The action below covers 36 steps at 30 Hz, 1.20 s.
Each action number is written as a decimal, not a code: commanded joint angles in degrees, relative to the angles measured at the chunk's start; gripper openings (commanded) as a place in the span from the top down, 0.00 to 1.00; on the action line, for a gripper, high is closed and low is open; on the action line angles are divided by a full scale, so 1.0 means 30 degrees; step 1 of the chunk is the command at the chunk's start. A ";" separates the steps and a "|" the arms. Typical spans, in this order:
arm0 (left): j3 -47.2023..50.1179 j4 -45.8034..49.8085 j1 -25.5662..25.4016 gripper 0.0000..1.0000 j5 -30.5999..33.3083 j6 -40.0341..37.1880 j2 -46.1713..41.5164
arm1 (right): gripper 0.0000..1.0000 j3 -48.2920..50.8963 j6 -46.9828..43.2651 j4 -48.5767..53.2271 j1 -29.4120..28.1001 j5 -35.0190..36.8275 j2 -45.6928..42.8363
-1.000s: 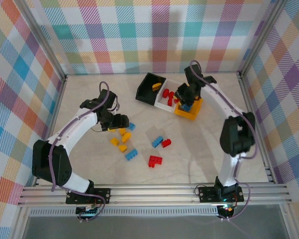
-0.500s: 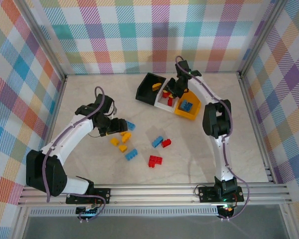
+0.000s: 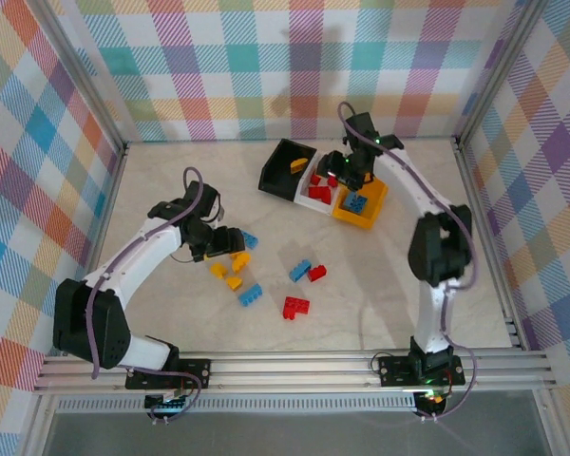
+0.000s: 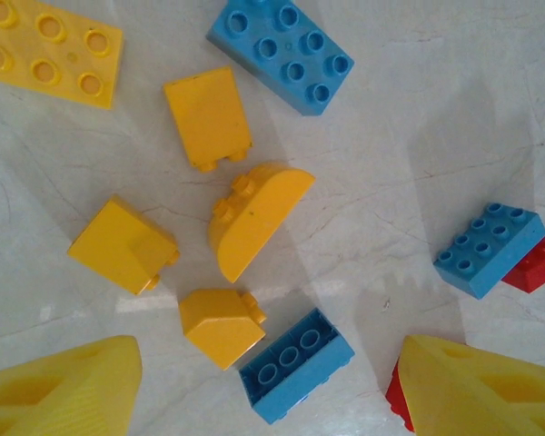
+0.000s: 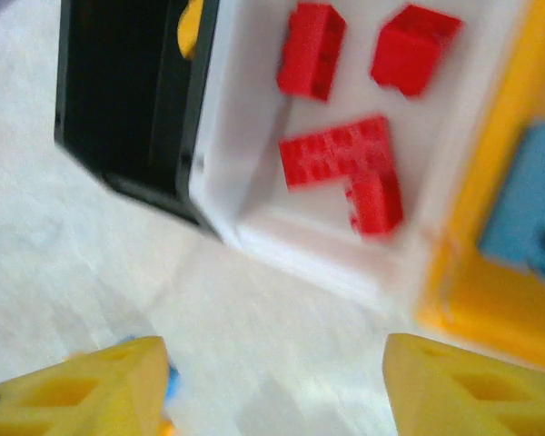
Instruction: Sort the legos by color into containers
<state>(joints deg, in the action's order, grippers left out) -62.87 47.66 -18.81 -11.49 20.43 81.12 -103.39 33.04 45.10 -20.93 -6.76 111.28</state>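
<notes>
- Hovering over the loose legos (image 3: 234, 282) on the left half of the surface (image 3: 389, 294), the left end effector (image 3: 230, 239) has its jaws spread wide and grips nothing.
- Its yellow fingertips (image 4: 64, 391) sit at the bottom corners of the left wrist view, clear of every brick.
- A rounded yellow brick (image 4: 254, 218) lies in the middle of that view, with three small yellow bricks around it, none touching it.
- A flat yellow plate (image 4: 45, 50) lies at the top left and a long blue brick (image 4: 282, 50) at the top.
- A small blue brick (image 4: 295, 363) lies just beside the lowest yellow brick (image 4: 220, 322).
- To the right, a third blue brick (image 4: 486, 250) touches a red brick (image 4: 540, 263).
- A red L-shaped brick (image 3: 294, 307) lies nearer the arm bases, apart from the rest.
- The right end effector (image 3: 347, 171) hangs above the containers at the far side of the surface, with its jaws wide apart and empty.
- The containers stand joined in a row: the black bin (image 5: 118, 91) on the left, the white bin (image 5: 245, 118) in the middle and the orange-yellow bin (image 5: 472, 309) on the right.
- The white bin holds three red pieces, one of them an L-shaped piece (image 5: 345, 168).
- The orange-yellow bin holds a blue piece (image 5: 527, 218), blurred in the right wrist view.
- The black bin holds a yellow piece (image 3: 298, 165).
</notes>
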 commanded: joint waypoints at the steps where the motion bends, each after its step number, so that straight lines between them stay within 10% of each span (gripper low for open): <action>1: -0.0241 -0.0612 0.0117 0.25 -0.0216 0.0307 0.0119 | 0.00 0.4673 -0.0884 -0.1466 -0.1206 0.2000 -0.4892; 7: -0.0035 -0.0777 0.0117 0.25 -0.0271 0.0125 0.0069 | 0.00 1.3876 0.4913 -0.5434 -0.0085 -0.1926 -1.0133; 11: 0.0181 -0.0608 0.0117 0.25 -0.0288 -0.0113 -0.0231 | 0.00 1.4336 0.5044 -0.3191 -0.0750 -0.5365 -0.9294; 36: 0.3146 0.0109 0.0146 0.25 0.1038 0.0325 -0.3859 | 0.46 1.0528 1.2212 -0.1403 -0.6049 -0.4306 -0.1779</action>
<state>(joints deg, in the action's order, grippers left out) -54.11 46.50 -18.81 -9.32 20.40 71.02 -69.52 64.90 41.63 -38.46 -18.76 103.26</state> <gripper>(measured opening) 0.754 0.537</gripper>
